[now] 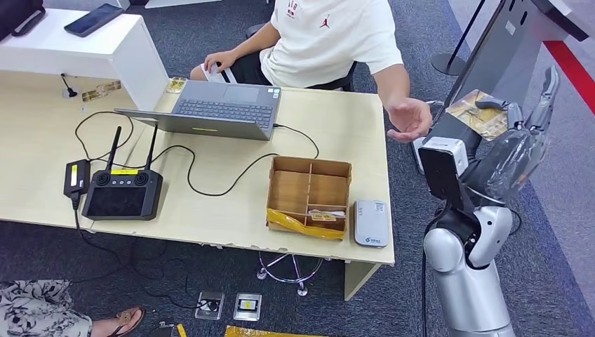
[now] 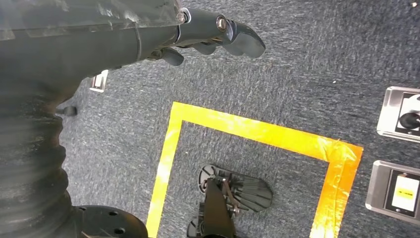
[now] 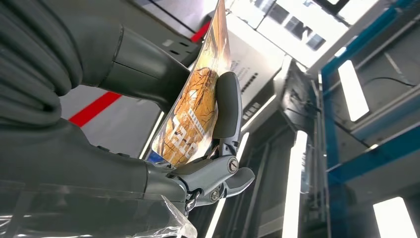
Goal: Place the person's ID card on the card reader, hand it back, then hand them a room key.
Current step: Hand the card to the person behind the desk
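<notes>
My right hand is raised off the table's right end and pinches a room key card printed in orange and brown. In the right wrist view the key card stands at a slant between my thumb and a finger. The person's open palm faces up just left of the card, apart from it. Their other hand rests on their lap. The grey card reader lies bare near the table's front right corner. My left hand hangs over the carpet, holding nothing.
A wooden compartment box stands left of the reader. A laptop, a black controller and cables occupy the table's middle and left. A grey kiosk stands behind my right hand. Yellow floor tape marks the carpet.
</notes>
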Controlling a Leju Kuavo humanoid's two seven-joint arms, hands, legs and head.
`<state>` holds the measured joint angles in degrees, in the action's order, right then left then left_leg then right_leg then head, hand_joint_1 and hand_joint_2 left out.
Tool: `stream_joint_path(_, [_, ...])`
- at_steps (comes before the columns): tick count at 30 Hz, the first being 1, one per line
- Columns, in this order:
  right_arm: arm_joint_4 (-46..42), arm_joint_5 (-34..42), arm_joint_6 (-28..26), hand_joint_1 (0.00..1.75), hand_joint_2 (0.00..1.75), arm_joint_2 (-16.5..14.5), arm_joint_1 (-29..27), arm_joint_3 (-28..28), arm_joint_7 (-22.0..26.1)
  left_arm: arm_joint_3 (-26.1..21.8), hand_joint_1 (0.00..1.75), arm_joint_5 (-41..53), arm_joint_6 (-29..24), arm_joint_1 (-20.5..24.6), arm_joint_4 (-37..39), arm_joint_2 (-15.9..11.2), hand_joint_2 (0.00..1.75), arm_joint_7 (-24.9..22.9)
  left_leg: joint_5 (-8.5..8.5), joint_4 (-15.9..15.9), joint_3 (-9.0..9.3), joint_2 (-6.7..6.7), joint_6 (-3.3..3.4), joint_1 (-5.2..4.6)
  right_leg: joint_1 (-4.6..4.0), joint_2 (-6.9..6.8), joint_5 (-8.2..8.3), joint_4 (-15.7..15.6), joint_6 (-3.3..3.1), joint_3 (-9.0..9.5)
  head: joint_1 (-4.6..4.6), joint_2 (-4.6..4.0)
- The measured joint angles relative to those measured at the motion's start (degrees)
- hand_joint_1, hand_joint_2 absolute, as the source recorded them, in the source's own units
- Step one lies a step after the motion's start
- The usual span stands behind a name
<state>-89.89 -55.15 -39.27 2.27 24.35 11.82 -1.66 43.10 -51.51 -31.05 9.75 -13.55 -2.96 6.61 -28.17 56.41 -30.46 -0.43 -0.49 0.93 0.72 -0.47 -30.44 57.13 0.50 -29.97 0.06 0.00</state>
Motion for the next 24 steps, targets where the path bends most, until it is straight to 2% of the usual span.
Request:
stream_joint_path(4, [0.23,-1.13,2.43,1.75,1.75,0.26,5.42,6.06,-2.27,0.00,0.00,0.06,0.34,0.62,0.00,-0.19,1.75,-0.01,0.01,0.00,0.00,-0.01,-0.01,0.00,0.00,-0.03,0.00,0.08,0.00,-0.01,0.01,0.00])
stream_joint_path(8, [4.21,1.07,7.06,1.75,1.75,0.26,12.00,12.10,-3.28,0.03,0.00,0.16,0.66,1.29,0.00,-0.21,1.75,-0.12,0.02,0.00,-0.03,-0.04,-0.02,0.00,0.00,-0.09,0.00,0.14,0.00,-0.02,-0.02,0.00])
stream_joint_path(15, [18.54,3.47,9.08,1.75,1.75,-0.59,22.73,19.57,-3.81,0.13,0.00,0.19,0.91,1.60,0.02,-0.31,1.75,-0.97,0.03,0.00,-0.06,-0.14,-0.03,0.00,0.00,-0.18,-0.01,0.16,-0.01,-0.03,0.01,0.00])
stream_joint_path(24, [37.33,1.46,11.39,1.75,1.75,-1.18,30.64,25.23,-7.59,1.34,0.00,0.39,0.81,1.49,0.29,-0.86,1.75,-1.86,0.03,0.02,-0.09,-0.32,-0.03,0.00,0.00,-0.34,-0.02,0.15,-0.02,-0.05,-0.01,0.00])
